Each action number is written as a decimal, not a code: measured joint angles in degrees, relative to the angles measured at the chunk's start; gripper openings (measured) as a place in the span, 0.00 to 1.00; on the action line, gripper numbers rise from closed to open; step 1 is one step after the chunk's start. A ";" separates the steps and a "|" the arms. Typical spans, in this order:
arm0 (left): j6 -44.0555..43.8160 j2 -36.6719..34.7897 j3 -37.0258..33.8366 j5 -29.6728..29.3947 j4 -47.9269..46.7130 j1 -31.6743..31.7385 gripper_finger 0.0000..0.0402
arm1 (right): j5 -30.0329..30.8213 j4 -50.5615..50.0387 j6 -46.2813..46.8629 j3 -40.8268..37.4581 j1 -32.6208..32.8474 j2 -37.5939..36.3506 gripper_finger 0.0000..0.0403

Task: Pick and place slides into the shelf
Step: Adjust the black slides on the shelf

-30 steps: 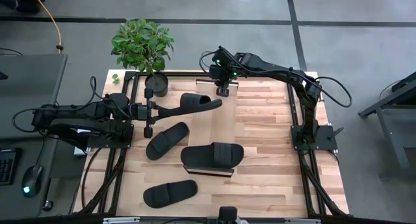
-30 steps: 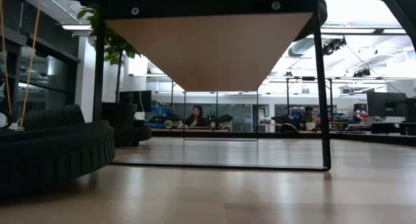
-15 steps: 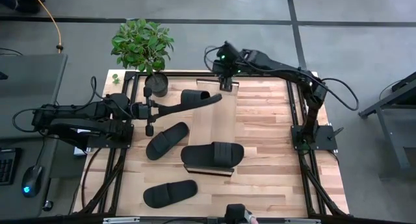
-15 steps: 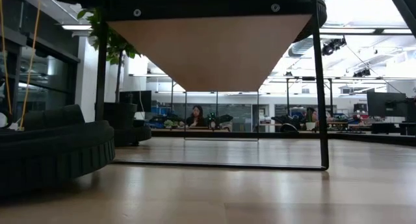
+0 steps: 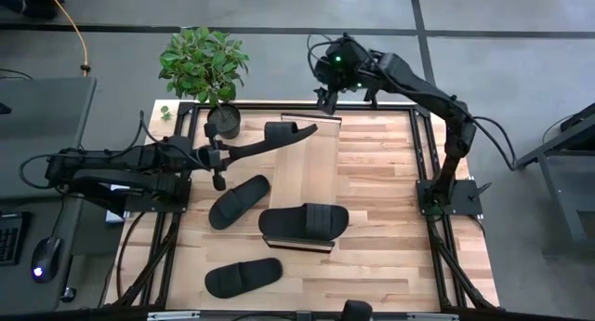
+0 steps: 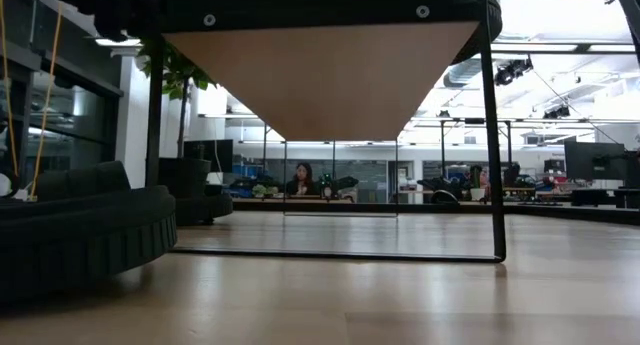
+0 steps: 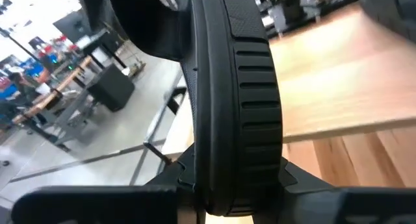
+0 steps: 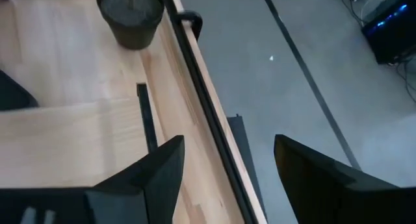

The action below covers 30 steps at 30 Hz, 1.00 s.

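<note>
I see the main risk at the shelf (image 5: 307, 177), the long pale plank that runs from the top centre of the high view down to the middle: my left claw (image 5: 221, 154) grips a slide (image 5: 274, 140) by one end only, so the sandal hangs far out and its far end lies over the plank's upper end. If I let go with none of it resting there, I judge it could tip off, or it could twist in my pinch. My right claw (image 5: 327, 101) hangs with its jaws apart and empty over the table's upper edge, just beside that plank end. The table (image 5: 390, 228) is striped light wood in a dark frame. The slides are matt black, flat-soled, with wide ribbed straps: one (image 5: 304, 221) lies across the shelf's lower end, two (image 5: 238, 201) (image 5: 243, 277) on the table at lower left. A small dark pot (image 5: 223, 121) stands at upper left.
</note>
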 joint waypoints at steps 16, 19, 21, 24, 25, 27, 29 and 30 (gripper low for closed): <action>5.25 6.89 0.00 -8.11 -2.66 -3.54 0.17 | 1.54 -14.52 8.23 5.99 0.48 0.11 0.57; 7.23 8.75 0.00 -15.68 -1.87 -7.46 0.17 | 1.02 -14.28 7.63 5.99 0.66 0.11 0.57; 8.56 9.81 0.00 -19.86 -1.35 -9.90 0.17 | 0.39 -14.20 7.08 5.99 0.68 0.11 0.57; 11.35 10.89 0.00 -23.79 1.16 -13.14 0.18 | 0.05 -14.20 6.60 5.97 0.68 0.11 0.57; 12.39 11.13 0.00 -24.34 2.02 -14.17 0.18 | 0.04 -14.20 6.60 5.96 0.68 0.11 0.57; 13.78 11.62 0.00 -24.69 3.04 -15.86 0.18 | 0.03 -14.20 6.53 5.95 0.70 0.11 0.57; 14.59 12.30 0.00 -25.01 3.71 -17.07 0.18 | -0.80 -14.20 6.53 5.93 0.70 0.11 0.57; 15.22 12.61 0.00 -25.02 3.78 -17.55 0.18 | -1.18 -14.19 6.53 5.93 0.70 0.11 0.57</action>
